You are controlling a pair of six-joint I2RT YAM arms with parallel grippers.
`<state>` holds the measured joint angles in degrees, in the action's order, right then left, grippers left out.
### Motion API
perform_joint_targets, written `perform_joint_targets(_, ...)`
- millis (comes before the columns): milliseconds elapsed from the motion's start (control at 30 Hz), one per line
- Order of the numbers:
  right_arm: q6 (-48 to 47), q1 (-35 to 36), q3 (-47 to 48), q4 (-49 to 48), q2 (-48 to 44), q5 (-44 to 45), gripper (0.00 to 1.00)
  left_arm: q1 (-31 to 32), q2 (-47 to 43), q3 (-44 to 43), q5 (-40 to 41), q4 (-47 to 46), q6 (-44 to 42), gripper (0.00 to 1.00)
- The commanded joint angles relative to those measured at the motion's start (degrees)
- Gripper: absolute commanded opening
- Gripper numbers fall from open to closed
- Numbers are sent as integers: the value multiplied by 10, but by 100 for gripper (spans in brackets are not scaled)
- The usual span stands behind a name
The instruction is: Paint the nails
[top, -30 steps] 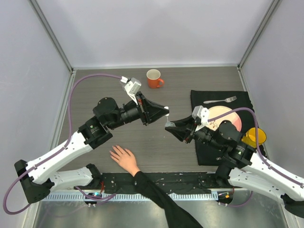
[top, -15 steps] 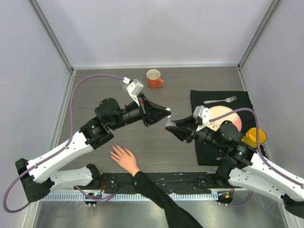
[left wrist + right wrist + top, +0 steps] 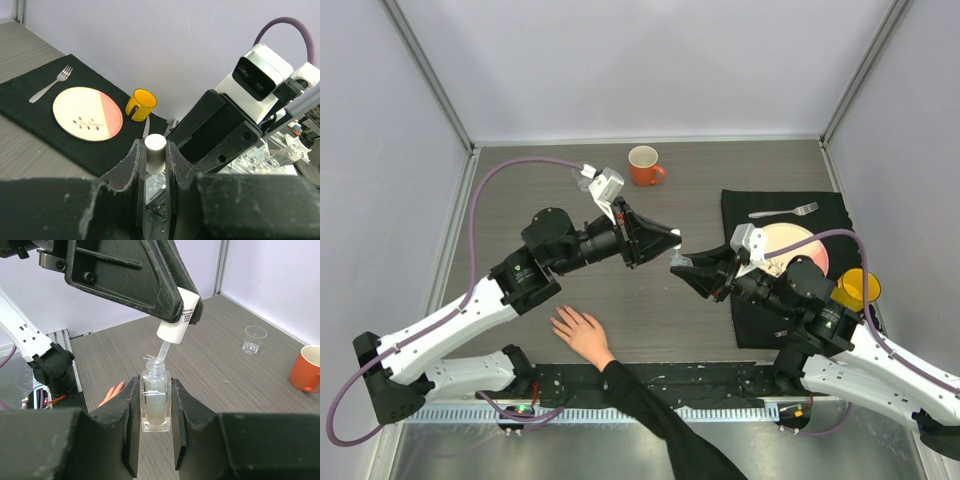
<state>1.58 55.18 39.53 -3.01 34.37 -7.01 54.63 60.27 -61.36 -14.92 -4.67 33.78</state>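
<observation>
Nails: too small to resolve; hand flat on table, near edge, top view. Rt wrist view only: my right pincer clenched on clear bottle, brush at its neck, my left pincer grasping white cap.

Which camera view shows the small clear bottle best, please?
The right wrist view: the clear bottle sits close, sharp and open-necked, clamped in the right pincer. The left wrist view shows only a glimpse of glass below the white cap. The top view shows it as a tiny speck.
</observation>
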Motion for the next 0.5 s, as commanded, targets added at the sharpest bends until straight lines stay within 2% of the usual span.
perform_joint_targets(0,-4,-1,5,-47,-6,12,1,9,3,4,0,-33,-6,0)
perform_joint_targets(467,-4,0,1,-51,-17,22,1,21,0,16,5,-32,-6,0)
